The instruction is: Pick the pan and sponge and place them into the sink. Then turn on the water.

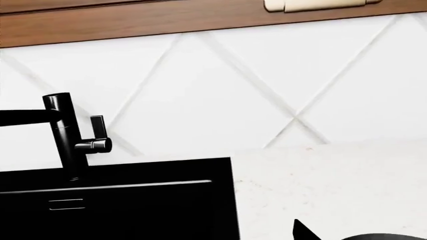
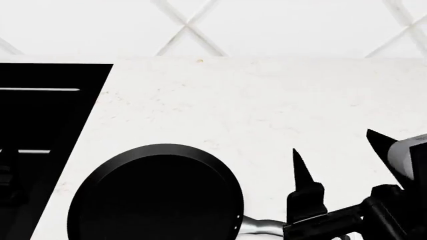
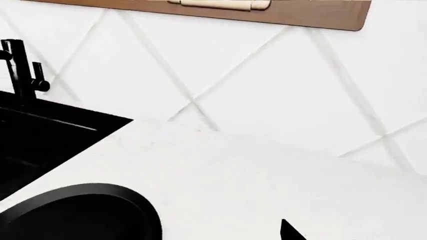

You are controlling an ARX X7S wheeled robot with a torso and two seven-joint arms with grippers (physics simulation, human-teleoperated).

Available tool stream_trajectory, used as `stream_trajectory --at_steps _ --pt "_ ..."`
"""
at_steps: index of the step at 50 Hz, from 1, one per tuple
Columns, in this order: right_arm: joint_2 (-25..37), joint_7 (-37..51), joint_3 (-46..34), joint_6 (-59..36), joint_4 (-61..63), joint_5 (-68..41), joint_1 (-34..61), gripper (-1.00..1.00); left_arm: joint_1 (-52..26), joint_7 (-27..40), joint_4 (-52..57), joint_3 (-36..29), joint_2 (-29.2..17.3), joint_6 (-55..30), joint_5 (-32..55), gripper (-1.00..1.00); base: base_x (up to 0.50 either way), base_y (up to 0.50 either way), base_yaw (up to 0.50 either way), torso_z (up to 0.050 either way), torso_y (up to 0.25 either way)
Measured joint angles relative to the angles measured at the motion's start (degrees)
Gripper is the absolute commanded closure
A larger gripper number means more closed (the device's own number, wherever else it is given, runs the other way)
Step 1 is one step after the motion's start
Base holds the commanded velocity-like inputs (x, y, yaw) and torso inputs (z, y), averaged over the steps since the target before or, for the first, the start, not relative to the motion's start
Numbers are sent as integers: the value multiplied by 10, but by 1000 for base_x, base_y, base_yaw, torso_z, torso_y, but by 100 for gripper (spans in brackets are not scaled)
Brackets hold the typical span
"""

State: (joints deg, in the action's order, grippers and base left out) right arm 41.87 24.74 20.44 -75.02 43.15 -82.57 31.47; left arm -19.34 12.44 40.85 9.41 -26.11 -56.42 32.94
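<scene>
While the head view takes in most of the black frying pan [image 2: 155,192] lying flat on the white speckled desk [image 2: 253,100] at about 7 o'clock, with a bit of its grey handle [image 2: 259,226] poking out toward 4 o'clock, the right wrist view catches only an arc of its rim, and the left wrist view just a sliver. The black sink [image 2: 40,115] sits just beside the pan at 9 o'clock, its stepped ledges visible. Only the wrist views show the tall black faucet [image 1: 65,135] with its side lever [image 1: 97,131] at the back of the basin, against the white diamond-tiled wall [image 1: 220,90] beneath a wooden cabinet edge [image 1: 133,20]; no stream runs from it. The right tool [image 2: 337,152] appears at 4 o'clock in the head view, its two pointed black fingers [image 2: 301,172] spread apart and pinching nothing, near the pan's handle. For the left tool, only a dark tip shows, so I cannot tell its state. No sponge is seen.
</scene>
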Motion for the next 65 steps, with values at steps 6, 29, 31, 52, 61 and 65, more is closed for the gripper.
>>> stream_trajectory --at_steps 6,29,31,52,61,65 --pt "96 30 -82 -15 -87 -178 129 -100 1 -2 -5 -1 -3 5 -1 -100 0 0 0 0 0" --pt "162 -196 -796 -129 -373 -294 820 -100 6 -2 -13 -7 -8 16 -6 -100 0 0 0 0 0" --pt "149 -247 -843 -128 -387 -253 854 -100 8 -2 -13 -8 -8 17 -7 -100 0 0 0 0 0" --pt "3 -597 -1098 -43 -496 38 935 -100 19 -2 -6 -1 -15 20 1 -100 0 0 0 0 0" --pt "-43 -655 -1145 11 -544 116 914 -100 23 -1 -4 -2 -15 22 2 -100 0 0 0 0 0" --pt "-58 -673 -1158 31 -559 137 901 -100 25 -2 -4 2 -17 24 3 -100 0 0 0 0 0"
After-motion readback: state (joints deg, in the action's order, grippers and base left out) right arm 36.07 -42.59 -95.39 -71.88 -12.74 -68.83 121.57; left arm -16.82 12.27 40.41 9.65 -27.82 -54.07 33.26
